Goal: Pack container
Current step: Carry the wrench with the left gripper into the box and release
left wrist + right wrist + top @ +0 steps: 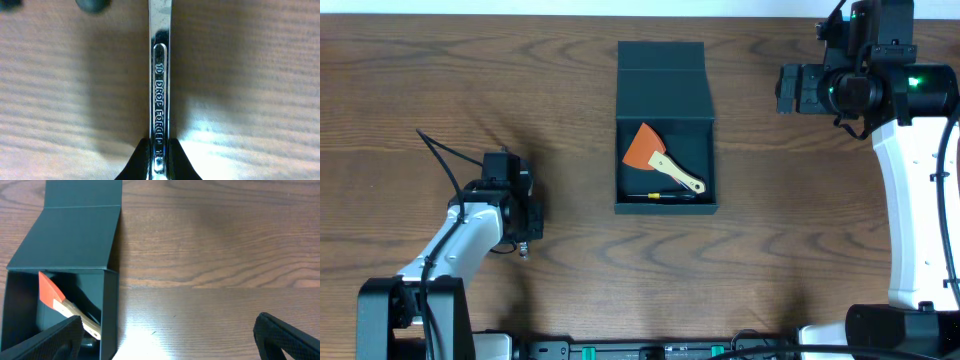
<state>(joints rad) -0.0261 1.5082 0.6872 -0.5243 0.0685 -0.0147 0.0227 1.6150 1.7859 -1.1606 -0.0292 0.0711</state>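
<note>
- Left gripper (159, 164): black fingers (140, 161) clenched on the shank of a chrome wrench (160, 75) stamped "10 DROP FORGED"; the wrench runs toward 12 o'clock in the wrist view, just over the wooden table (420, 80).
- Container (665, 208): at table centre, at about 2 o'clock from the left gripper and well apart from it; lid (661, 80) folded back toward 12 o'clock.
- Contents: an orange-bladed scraper (655, 155) lying diagonally, and a slim dark tool (665, 196) along the 6 o'clock wall.
- Right gripper (167, 342): fingers spread wide, empty, at 2 o'clock from the container.
</note>
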